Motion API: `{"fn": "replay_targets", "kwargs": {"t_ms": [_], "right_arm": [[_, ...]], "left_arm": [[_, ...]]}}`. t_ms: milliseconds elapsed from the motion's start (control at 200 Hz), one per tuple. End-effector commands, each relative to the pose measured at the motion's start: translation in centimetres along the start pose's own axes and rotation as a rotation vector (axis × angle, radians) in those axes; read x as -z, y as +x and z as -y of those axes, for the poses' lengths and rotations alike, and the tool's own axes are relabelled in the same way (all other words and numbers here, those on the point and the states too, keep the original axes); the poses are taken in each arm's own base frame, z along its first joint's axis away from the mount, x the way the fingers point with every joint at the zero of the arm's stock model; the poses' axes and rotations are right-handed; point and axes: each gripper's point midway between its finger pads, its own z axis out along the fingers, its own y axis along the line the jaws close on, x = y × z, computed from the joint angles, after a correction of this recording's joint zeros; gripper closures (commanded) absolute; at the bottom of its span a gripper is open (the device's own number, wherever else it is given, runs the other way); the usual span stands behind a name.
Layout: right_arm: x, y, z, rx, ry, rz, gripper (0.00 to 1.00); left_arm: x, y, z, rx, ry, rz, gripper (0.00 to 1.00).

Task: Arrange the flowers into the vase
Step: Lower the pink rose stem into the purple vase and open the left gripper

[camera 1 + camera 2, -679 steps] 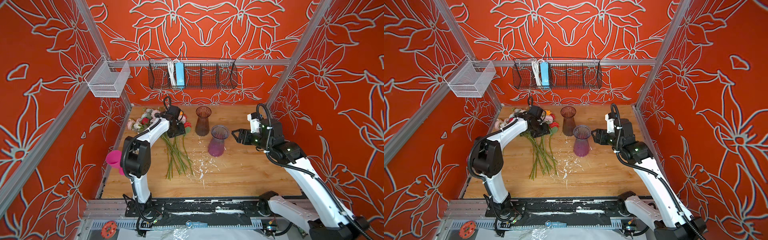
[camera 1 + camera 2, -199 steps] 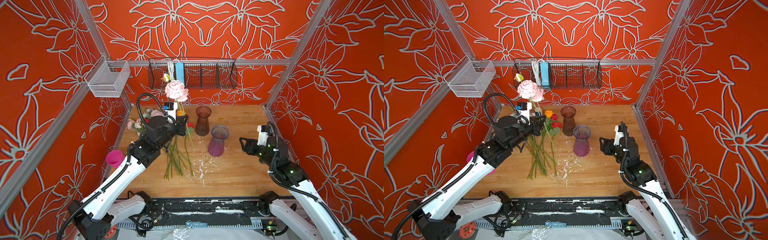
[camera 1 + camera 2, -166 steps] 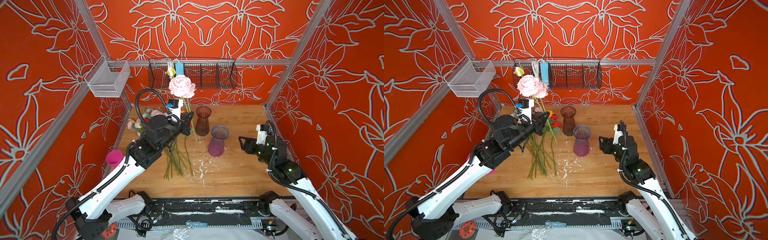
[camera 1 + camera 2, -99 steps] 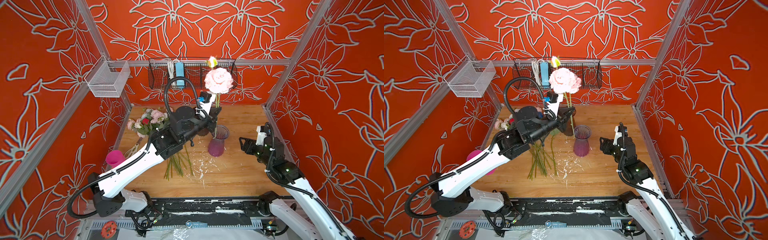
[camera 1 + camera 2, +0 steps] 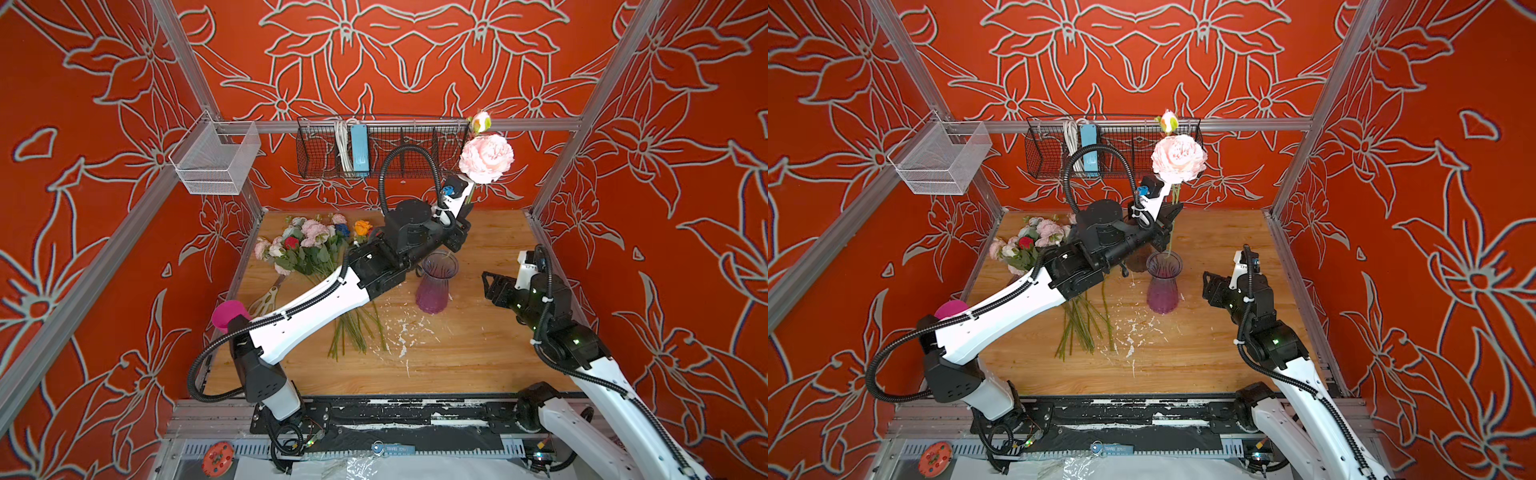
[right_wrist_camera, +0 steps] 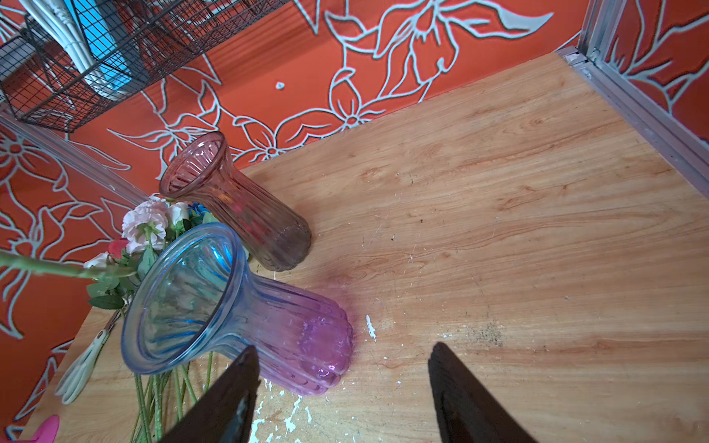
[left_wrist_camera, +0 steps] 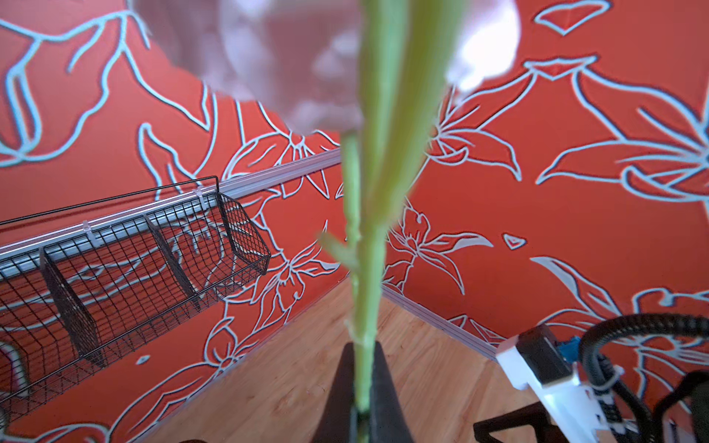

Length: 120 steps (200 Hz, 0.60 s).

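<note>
The left gripper (image 7: 362, 368) is clamped on the green stem of a pale pink flower (image 5: 486, 158). It holds the flower nearly upright, with the stem's lower end at the rim of the purple vase (image 5: 1163, 291). The right gripper (image 6: 341, 349) hovers empty, jaws apart, just beside that vase. The other flowers (image 5: 309, 245) lie on the wooden table (image 5: 478, 353) near the brown vase (image 6: 238, 203). A blue tag (image 5: 392, 449) on the front rail bears writing too small to read.

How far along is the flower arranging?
Done: nothing; the purple vase looks empty. In hand: the left claw is shut on one pink flower, upright, stem tip at the vase's rim. Left: lower it in, then the bunch on the table. The right claw is open, apart from the vase.
</note>
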Motion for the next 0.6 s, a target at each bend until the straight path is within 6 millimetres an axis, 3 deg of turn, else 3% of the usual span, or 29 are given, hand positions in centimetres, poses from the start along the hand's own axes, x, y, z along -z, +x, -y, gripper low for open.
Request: {"fn": "replay_targets", "kwargs": {"t_ms": [0, 175, 355, 405, 545, 595], "right_arm": [[0.0, -0.6, 0.0, -0.010, 0.004, 0.021, 0.29], [-0.5, 0.1, 0.1, -0.007, 0.002, -0.010, 0.28], [-0.9, 0.4, -0.3, -0.003, -0.012, -0.039, 0.28], [-0.9, 0.6, -0.4, -0.001, -0.019, -0.050, 0.28], [-1.1, 0.9, -0.7, 0.001, -0.032, -0.074, 0.28], [-1.1, 0.9, -0.8, 0.002, -0.035, -0.082, 0.28]], "left_arm": [[-1.5, 1.0, -1.1, 0.031, -0.035, -0.003, 1.00], [-3.1, 7.4, -1.5, 0.118, -0.056, -0.121, 1.00], [-3.2, 12.8, -2.5, 0.183, -0.107, -0.234, 1.00], [-3.1, 13.6, -2.7, 0.188, -0.120, -0.257, 0.92], [-2.4, 15.7, -3.4, 0.204, -0.153, -0.313, 0.82], [-2.0, 15.9, -3.6, 0.207, -0.158, -0.316, 0.73]]}}
